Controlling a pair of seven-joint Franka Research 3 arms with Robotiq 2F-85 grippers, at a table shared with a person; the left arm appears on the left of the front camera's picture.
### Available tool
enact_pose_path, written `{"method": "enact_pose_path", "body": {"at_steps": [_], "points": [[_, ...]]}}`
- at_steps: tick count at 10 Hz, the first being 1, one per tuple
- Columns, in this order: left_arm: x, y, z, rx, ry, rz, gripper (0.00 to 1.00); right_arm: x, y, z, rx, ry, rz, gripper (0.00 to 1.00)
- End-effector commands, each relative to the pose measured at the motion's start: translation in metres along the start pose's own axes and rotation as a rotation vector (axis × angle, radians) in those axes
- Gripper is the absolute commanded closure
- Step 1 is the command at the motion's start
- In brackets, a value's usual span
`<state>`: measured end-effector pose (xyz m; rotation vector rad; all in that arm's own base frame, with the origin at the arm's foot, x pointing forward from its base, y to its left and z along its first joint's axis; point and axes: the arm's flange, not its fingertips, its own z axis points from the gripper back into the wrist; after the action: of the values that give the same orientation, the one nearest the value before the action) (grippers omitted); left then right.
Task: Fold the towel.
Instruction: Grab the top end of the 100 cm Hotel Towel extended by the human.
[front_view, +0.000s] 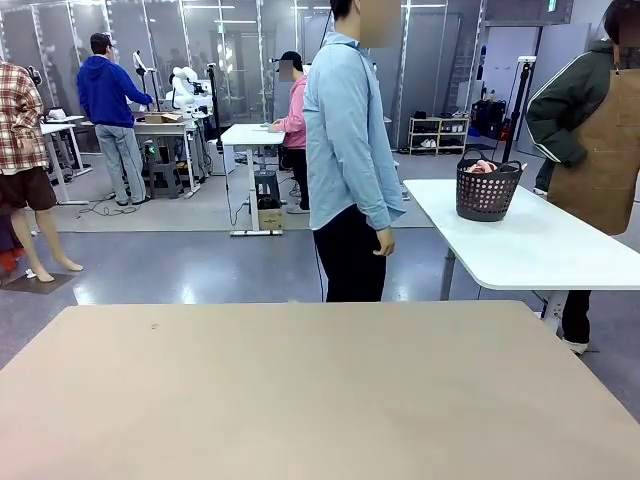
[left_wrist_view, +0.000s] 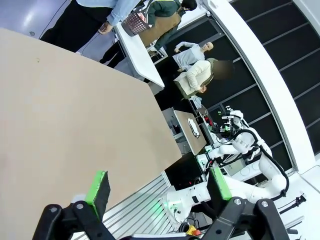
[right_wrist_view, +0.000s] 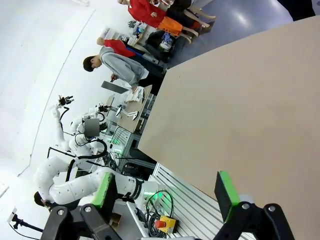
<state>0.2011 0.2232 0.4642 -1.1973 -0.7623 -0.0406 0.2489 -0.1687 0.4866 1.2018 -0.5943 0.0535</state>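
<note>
**Towel bunched in its basket, both hands empty**

The towel (front_view: 482, 167) sat as a salmon-pink heap inside the basket (front_view: 487, 198), with only its rumpled top showing above the rim. The basket, dark with slotted walls, stood near the far left corner of the white desk (front_view: 540, 250), well apart from the matte tan desk (front_view: 300, 400) before the robot. Judging by its slump, the towel would be soft, light and limp, keeping no shape when lifted. Its looped surface should grip well. Two corners along one edge looked the best hold, though no edge could be made out. A person (front_view: 345, 150) in a light blue shirt stood at the tan desk's far edge. The left hand (left_wrist_view: 158, 185) hung above a desk edge, fingers spread apart and holding nothing. The right hand (right_wrist_view: 165, 192) did likewise.
</note>
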Motion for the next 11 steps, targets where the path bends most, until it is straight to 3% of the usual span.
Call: {"method": "enact_pose_path", "body": {"at_steps": [1,11], "points": [[0.0021,-0.0008,0.001,-0.021,-0.009,-0.023,0.0,0.0032,0.0,0.0005,0.013,-0.007,0.025,0.0],[0.0021,-0.0008,0.001,-0.021,-0.009,-0.023,0.0,0.0032,0.0,0.0005,0.013,-0.007,0.025,0.0]]}}
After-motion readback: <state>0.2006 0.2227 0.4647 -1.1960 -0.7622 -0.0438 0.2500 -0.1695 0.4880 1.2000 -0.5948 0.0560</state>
